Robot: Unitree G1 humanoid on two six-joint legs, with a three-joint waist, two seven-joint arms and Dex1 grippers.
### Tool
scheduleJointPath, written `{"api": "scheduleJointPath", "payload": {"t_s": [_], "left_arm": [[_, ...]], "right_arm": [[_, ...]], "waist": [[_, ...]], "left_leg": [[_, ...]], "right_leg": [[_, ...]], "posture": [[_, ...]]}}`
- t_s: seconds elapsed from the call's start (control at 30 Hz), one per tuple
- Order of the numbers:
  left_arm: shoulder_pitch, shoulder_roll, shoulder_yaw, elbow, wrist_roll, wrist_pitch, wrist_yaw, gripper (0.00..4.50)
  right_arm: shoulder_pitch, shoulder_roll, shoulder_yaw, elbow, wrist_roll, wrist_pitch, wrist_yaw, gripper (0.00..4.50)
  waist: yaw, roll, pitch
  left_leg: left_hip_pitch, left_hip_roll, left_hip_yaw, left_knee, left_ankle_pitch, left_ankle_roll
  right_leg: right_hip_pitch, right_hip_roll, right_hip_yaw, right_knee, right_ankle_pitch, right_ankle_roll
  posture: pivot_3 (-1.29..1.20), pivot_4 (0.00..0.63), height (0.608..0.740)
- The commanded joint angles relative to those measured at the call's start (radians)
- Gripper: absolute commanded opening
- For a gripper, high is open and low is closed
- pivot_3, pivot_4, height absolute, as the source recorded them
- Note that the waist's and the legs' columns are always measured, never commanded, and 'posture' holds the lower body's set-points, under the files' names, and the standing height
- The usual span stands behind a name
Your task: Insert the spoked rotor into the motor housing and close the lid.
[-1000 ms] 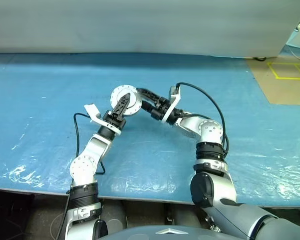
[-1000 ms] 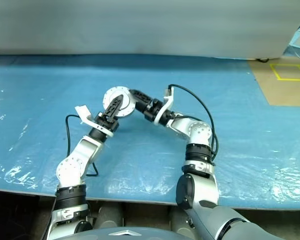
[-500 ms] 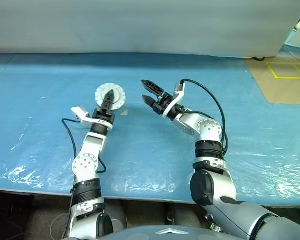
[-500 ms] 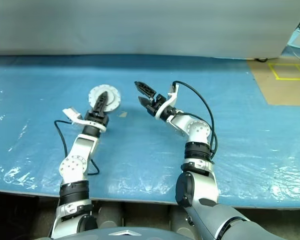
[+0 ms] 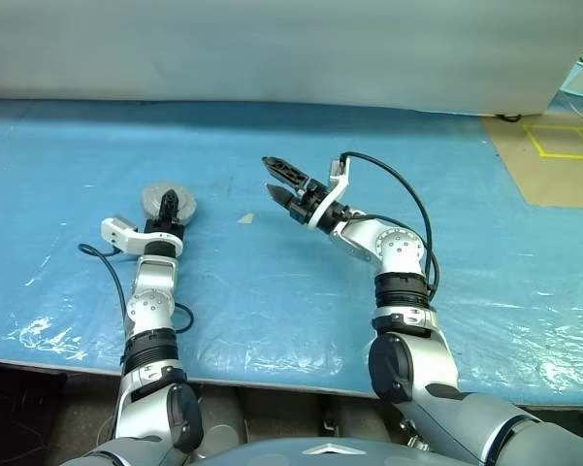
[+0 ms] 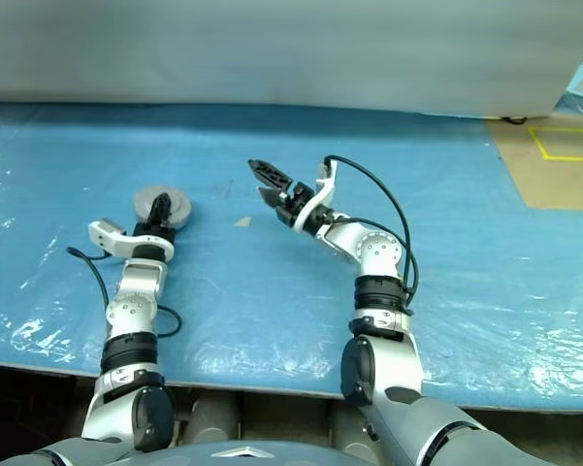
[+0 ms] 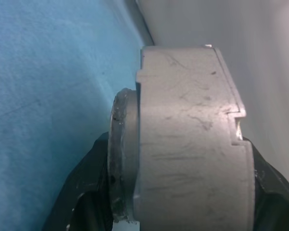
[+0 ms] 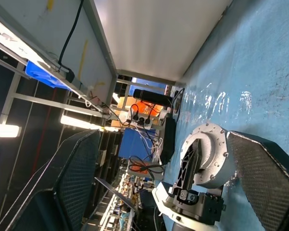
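My left gripper (image 5: 168,202) is shut on the motor housing (image 5: 161,200), a round silver-grey casing, low over the blue sheet at the left. In the left wrist view the housing (image 7: 182,144) is edge-on between my black fingers (image 7: 81,192), a thick body with a narrower ring on one face. I cannot tell the lid apart from the housing, and the spoked rotor is hidden. My right gripper (image 5: 272,177) hangs open and empty above the middle of the table, well to the right of the housing. Its wrist view looks across at the housing (image 8: 214,156) with a left finger (image 8: 188,161) over its face.
A blue plastic sheet (image 5: 301,282) covers the table, with a grey wall behind it. A small pale scrap (image 5: 244,218) lies between the two grippers. At the far right is brown floor with a yellow taped square (image 5: 560,137).
My left arm has swung left and down with the housing, away from the right gripper, which was at the housing's edge. The right gripper has stayed in place, open.
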Motion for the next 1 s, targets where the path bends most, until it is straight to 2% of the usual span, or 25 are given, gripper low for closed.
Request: {"api": "scheduleJointPath", "payload": {"t_s": [0.03, 0.47, 0.57, 0.67, 0.93, 1.0], "left_arm": [[-0.024, -0.002, 0.017, -0.022, 0.035, -0.081, 0.006, 2.75], [-0.023, -0.014, 0.034, 0.006, 0.084, -0.166, 0.066, 2.75], [-0.026, -0.007, 0.026, -0.006, 0.108, -0.186, 0.081, 3.41], [-0.048, -0.004, 0.045, -0.007, 0.129, -0.246, 0.118, 4.41], [-0.062, 0.030, 0.080, -0.024, 0.233, -0.436, 0.201, 4.49], [-0.056, 0.042, 0.072, -0.040, 0.252, -0.449, 0.200, 4.49]], "right_arm": [[0.002, -0.013, 0.016, -0.040, 0.004, -0.009, 0.024, 4.48], [-0.010, -0.028, 0.056, -0.030, -0.030, -0.017, 0.069, 4.48], [-0.008, -0.028, 0.057, -0.028, -0.034, -0.016, 0.073, 4.50], [-0.006, -0.029, 0.059, -0.028, -0.036, -0.017, 0.076, 4.50], [-0.013, -0.053, 0.065, -0.022, -0.056, -0.030, 0.094, 4.50], [-0.012, -0.064, 0.093, -0.029, -0.102, -0.072, 0.107, 4.50]], "waist": [[0.000, 0.000, 0.000], [-0.002, 0.000, 0.000], [-0.003, 0.000, 0.000], [-0.004, 0.000, 0.000], [-0.005, 0.000, 0.000], [-0.005, 0.000, 0.000]], "left_leg": [[0.000, 0.000, 0.000, 0.000, 0.000, 0.000], [0.000, 0.000, -0.002, 0.003, 0.000, 0.000], [0.001, 0.000, -0.002, 0.003, 0.000, 0.000], [0.002, 0.000, -0.002, 0.003, 0.000, 0.000], [0.001, 0.000, -0.002, 0.003, 0.000, 0.000], [0.001, 0.000, -0.002, 0.003, 0.000, 0.000]], "right_leg": [[0.000, 0.000, 0.000, 0.000, 0.000, 0.000], [0.001, 0.000, -0.001, 0.003, 0.000, 0.000], [0.001, 0.000, -0.001, 0.003, 0.000, 0.000], [0.002, 0.000, -0.001, 0.003, 0.000, 0.000], [0.002, 0.000, -0.001, 0.003, 0.000, 0.000], [0.002, 0.000, -0.001, 0.003, 0.000, 0.000]], "posture": [[0.00, 0.150, 0.740], [0.00, 0.150, 0.740], [0.00, 0.150, 0.740], [0.00, 0.150, 0.740], [0.00, 0.150, 0.740], [0.00, 0.150, 0.740]]}}
